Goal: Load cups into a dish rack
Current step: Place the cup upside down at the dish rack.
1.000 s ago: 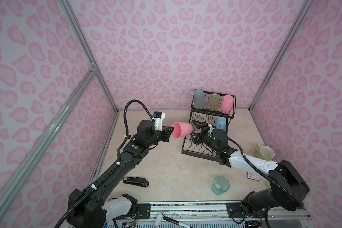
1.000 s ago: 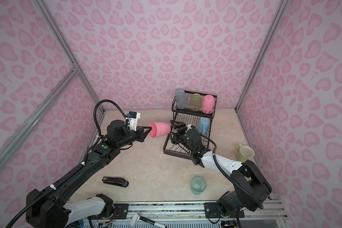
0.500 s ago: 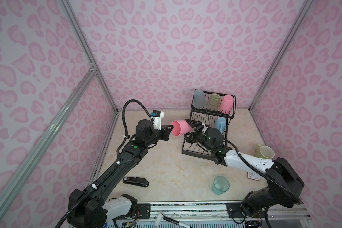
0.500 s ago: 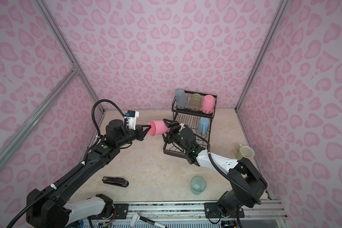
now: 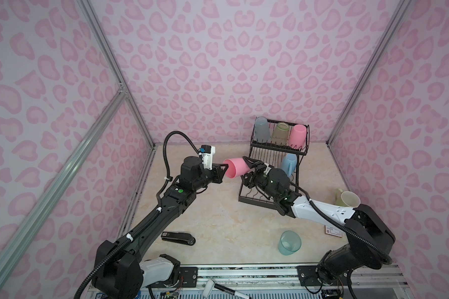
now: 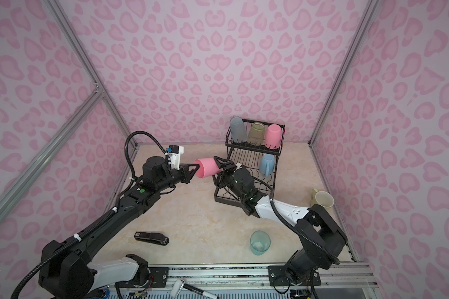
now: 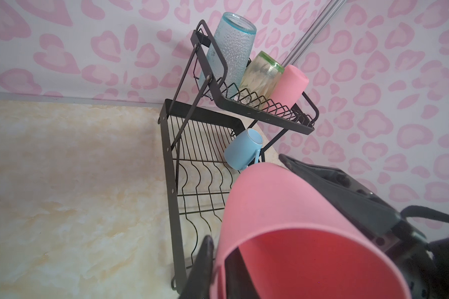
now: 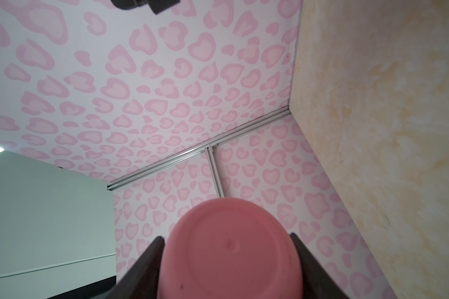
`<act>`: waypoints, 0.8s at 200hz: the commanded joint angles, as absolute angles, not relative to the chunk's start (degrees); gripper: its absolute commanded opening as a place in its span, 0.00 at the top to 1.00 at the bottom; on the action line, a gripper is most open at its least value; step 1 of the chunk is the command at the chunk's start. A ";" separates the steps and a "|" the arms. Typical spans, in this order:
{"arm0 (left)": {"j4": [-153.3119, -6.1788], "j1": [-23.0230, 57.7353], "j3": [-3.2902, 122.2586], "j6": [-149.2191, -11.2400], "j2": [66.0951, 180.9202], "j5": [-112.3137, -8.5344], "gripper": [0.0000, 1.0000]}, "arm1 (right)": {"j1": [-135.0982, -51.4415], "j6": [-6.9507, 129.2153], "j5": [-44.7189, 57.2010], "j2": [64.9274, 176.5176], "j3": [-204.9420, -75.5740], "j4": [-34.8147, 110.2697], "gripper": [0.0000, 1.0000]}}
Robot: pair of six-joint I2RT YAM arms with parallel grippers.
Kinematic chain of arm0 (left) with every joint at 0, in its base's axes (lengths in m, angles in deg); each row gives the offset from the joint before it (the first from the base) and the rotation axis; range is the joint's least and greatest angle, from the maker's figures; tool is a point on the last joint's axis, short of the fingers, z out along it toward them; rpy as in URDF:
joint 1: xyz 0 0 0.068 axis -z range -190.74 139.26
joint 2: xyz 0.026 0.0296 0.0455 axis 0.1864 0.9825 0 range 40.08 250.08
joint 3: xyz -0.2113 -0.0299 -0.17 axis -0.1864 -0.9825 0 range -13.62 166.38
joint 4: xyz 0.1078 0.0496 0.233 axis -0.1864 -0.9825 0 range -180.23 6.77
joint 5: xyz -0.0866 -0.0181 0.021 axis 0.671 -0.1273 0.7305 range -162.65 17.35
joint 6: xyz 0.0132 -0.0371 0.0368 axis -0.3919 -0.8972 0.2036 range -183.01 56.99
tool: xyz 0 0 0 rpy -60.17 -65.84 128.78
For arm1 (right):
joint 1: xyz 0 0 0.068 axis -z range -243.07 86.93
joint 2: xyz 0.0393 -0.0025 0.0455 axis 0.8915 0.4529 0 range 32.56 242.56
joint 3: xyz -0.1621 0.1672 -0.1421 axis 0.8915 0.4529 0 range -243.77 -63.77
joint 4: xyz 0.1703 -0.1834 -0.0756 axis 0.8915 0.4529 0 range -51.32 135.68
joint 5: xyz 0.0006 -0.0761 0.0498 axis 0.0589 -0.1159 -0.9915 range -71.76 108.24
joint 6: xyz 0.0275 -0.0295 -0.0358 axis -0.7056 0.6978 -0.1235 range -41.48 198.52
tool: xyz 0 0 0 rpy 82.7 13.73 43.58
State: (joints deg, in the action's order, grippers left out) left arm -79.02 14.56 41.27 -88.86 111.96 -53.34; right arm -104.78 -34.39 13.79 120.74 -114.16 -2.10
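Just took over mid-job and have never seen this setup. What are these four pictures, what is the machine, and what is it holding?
This is a robot: a left arm and a right arm at a table, each ending in a two-fingered claw. The two wide pictures come from one camera pair overhead. The other two come from a camera on each wrist. The held cup, pink, lies sideways in the air between the arms: the right claw is shut on its base, and the left claw has a finger either side of its rim; whether it pinches is unclear. The rack holds a grey cup, a yellowish cup and a pink cup upside down on top, and a blue mug below. A teal cup, a pale mug and a stapler sit on the table.
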 commanded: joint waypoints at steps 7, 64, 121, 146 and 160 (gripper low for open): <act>-77.89 14.61 41.74 -89.42 112.49 -52.19 0.75 | -104.98 -32.01 15.34 119.54 -113.76 -1.92 0.39; -78.66 14.48 42.45 -89.75 113.35 -51.44 0.53 | -104.82 -27.84 19.76 116.13 -112.29 0.67 0.42; -78.84 14.39 42.73 -89.73 112.55 -48.92 0.31 | -103.66 -18.26 23.75 112.61 -112.51 8.19 0.43; -79.40 14.39 42.93 -89.56 111.93 -48.45 0.27 | -102.57 -10.93 27.10 110.95 -112.83 14.68 0.43; -80.27 14.39 43.36 -89.21 111.66 -48.39 0.24 | -101.98 -6.62 30.08 109.66 -112.85 18.75 0.43</act>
